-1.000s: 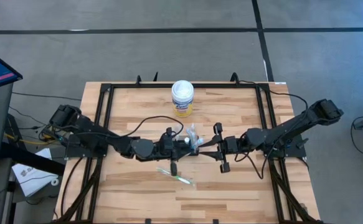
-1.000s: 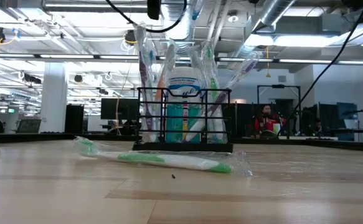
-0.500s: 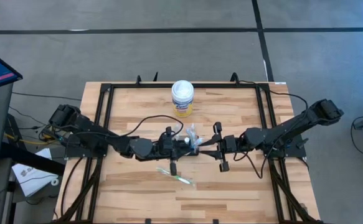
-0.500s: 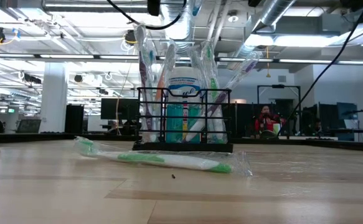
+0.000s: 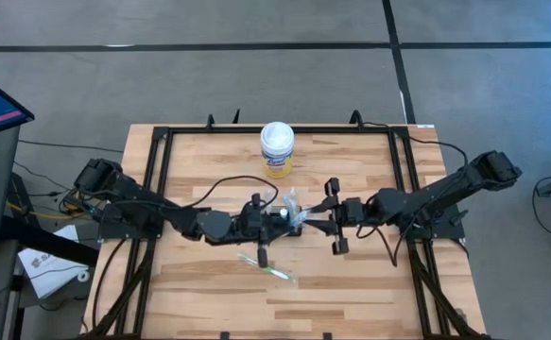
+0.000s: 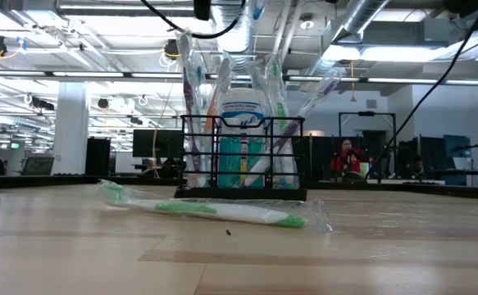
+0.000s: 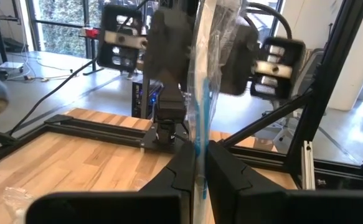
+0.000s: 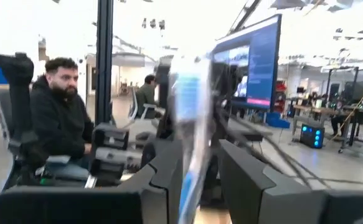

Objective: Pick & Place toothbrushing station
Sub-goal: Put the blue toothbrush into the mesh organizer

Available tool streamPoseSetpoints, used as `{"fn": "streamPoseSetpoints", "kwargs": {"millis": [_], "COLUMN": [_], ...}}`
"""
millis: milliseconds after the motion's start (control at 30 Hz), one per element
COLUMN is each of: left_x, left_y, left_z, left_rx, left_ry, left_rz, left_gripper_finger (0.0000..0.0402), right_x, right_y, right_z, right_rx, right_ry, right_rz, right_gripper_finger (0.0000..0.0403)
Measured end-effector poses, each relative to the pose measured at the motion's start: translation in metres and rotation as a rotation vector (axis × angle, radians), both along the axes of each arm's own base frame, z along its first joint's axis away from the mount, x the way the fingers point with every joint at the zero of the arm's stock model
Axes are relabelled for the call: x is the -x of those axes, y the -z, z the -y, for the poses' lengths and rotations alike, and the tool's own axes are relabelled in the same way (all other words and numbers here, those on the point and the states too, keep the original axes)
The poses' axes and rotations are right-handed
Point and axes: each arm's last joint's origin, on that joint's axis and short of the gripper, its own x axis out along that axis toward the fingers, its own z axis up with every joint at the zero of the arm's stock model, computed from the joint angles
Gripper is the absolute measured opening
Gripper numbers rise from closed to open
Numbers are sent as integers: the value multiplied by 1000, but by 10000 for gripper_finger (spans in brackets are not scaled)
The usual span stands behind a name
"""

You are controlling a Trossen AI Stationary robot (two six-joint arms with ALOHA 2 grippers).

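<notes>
The toothbrushing station [image 6: 243, 160], a black wire caddy, stands on its base on the table with several wrapped toothbrushes upright in it. In the high view my arms hide it. Above it, my left gripper [image 5: 290, 219] and right gripper [image 5: 317, 219] meet nose to nose, level, at the table's middle. Only the left is shut on one clear-wrapped toothbrush [image 5: 294, 202] that stands upright between them. A second wrapped toothbrush [image 5: 269, 270], green [image 6: 214, 211], lies flat on the table in front of the caddy. My left gripper pinches the clear wrapper's flat sides [image 7: 199, 148] between its two fingers, coming level from the table's left. The wrapped toothbrush stands upright and rises well above the fingers, clear of the table. My right gripper has its fingers on either side of the same wrapper [image 8: 192, 163], coming level from the table's right, opposite my left gripper. The wrapper rises upright above the fingers. Blur hides the exact part it has.
A white-lidded round canister with a yellow label [image 5: 277, 149] stands behind the caddy near the table's far edge. A black frame [image 5: 162, 142] runs around the tabletop. Bare wood lies near the front edge [image 5: 351, 302]. People sit in the room beyond [image 8: 60, 124].
</notes>
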Motion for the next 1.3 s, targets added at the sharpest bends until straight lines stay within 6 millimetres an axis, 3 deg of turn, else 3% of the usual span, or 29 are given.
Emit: {"fn": "streamPoseSetpoints", "kwargs": {"millis": [200, 667, 1033, 1300], "left_x": [0, -2, -2, -1], "left_y": [0, 1, 1, 7], "left_z": [-1, -3, -2, -3], "left_rx": [0, 2, 2, -8], "left_ry": [-2, -8, -6, -8], "left_rz": [-1, 2, 4, -22], "left_gripper_finger": [12, 12, 12, 22], "right_x": [1, -6, -10, -33], "right_y": [-6, -12, -10, -4], "right_z": [0, -2, -3, -7], "right_rx": [-8, 23, 43, 99], "right_ry": [-9, -27, -19, -1], "right_rz": [56, -22, -3, -31], "right_gripper_finger": [91, 90, 25, 5]}}
